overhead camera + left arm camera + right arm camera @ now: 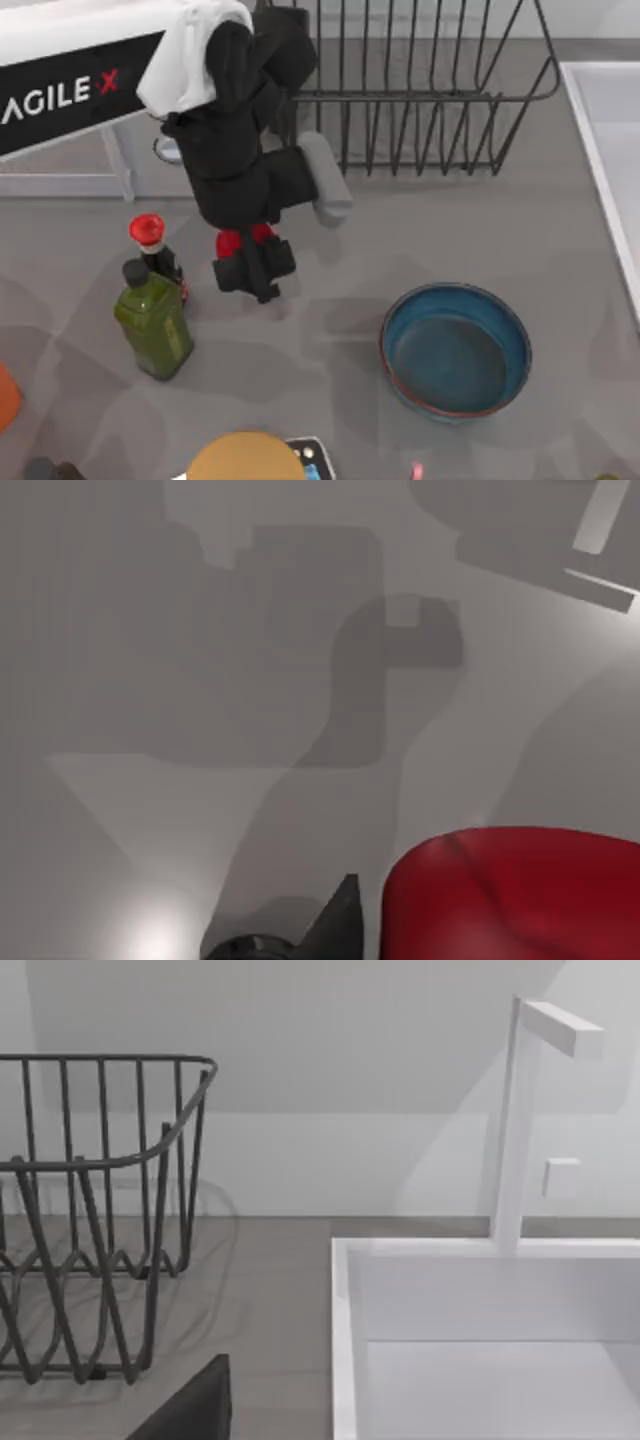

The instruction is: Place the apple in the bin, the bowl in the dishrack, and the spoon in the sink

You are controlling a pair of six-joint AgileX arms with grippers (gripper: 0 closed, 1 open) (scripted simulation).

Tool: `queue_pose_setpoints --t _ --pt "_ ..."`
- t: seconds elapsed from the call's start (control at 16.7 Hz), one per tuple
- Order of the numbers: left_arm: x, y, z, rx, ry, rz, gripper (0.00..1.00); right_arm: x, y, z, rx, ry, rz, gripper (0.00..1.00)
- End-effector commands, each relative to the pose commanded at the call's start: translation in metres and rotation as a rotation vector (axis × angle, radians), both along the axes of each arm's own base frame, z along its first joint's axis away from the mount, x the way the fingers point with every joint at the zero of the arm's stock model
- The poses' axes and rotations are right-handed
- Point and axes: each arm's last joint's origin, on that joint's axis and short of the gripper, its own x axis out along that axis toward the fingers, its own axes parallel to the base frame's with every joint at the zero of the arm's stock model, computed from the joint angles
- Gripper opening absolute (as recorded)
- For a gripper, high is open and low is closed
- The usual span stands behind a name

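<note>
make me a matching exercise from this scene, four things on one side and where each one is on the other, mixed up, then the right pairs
Things:
1. apple
2. bowl
3. dishrack
4. green bottle

Places:
A. at the back of the table, behind the bowl
B. on the table near the front, right of centre
C. between the fingers of the left gripper
D. on the left side of the table, just in front of the red-capped bottle

Pairs: 1-C, 2-B, 3-A, 4-D
</note>
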Motion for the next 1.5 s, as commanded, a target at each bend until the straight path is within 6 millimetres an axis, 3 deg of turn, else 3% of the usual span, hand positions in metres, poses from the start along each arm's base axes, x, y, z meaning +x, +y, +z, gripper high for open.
queue_pose_setpoints --t 0.12,0.42,0.6,0.84,1.08,1.26,1.5 --pt "-0.001 0.002 0.011 -0.001 -0.002 0.005 0.00 0.000 0.000 0.000 0.000 0.000 0.000 1.00" --pt "0.000 0.003 0.011 0.000 -0.001 0.005 0.00 0.000 0.000 0.000 0.000 0.000 0.000 1.00" --pt "0.005 0.024 0.034 -0.036 -0.056 -0.002 0.00 0.000 0.000 0.000 0.000 0.000 0.000 1.00" --pt "-0.003 0.093 0.096 -0.087 -0.234 -0.069 0.00 0.000 0.000 0.000 0.000 0.000 0.000 1.00" --pt "-0.047 0.180 0.142 -0.006 -0.408 -0.205 0.00 0.000 0.000 0.000 0.000 0.000 0.000 1.00" --pt "-0.084 0.231 0.141 0.110 -0.411 -0.290 0.00 0.000 0.000 0.000 0.000 0.000 0.000 1.00" --pt "-0.114 0.278 0.106 0.169 -0.251 -0.321 0.00 0.000 0.000 0.000 0.000 0.000 0.000 1.00"
